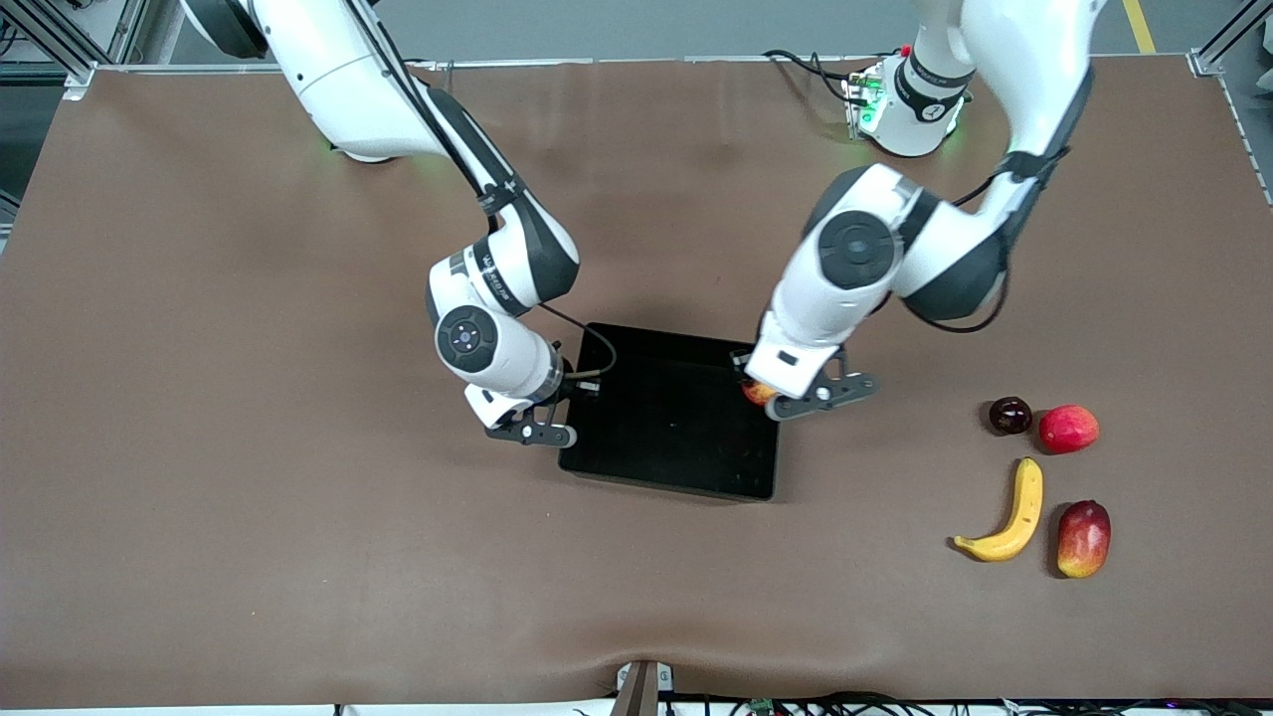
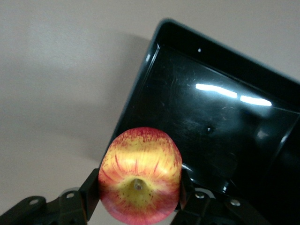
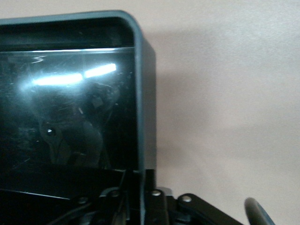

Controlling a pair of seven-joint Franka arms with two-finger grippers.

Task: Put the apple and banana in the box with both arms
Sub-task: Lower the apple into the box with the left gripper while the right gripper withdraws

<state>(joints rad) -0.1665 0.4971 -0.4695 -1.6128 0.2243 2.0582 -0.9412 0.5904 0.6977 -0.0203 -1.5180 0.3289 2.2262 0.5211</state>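
I have the apple (image 2: 139,176) clamped in my left tool (image 1: 764,394) over the box (image 1: 668,452) edge, my right tool (image 1: 529,430) pinching the box wall; next, lower and release.

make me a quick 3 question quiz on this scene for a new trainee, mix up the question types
1. True or false: the left gripper holds the apple over the rim of the box at the left arm's end.
2. Which fruit lies on the table beside the banana? A) an orange B) the mango C) a pear
3. Fill in: the right gripper is at the wall of the box toward the ____ arm's end of the table.

Key: 1 true; 2 B; 3 right
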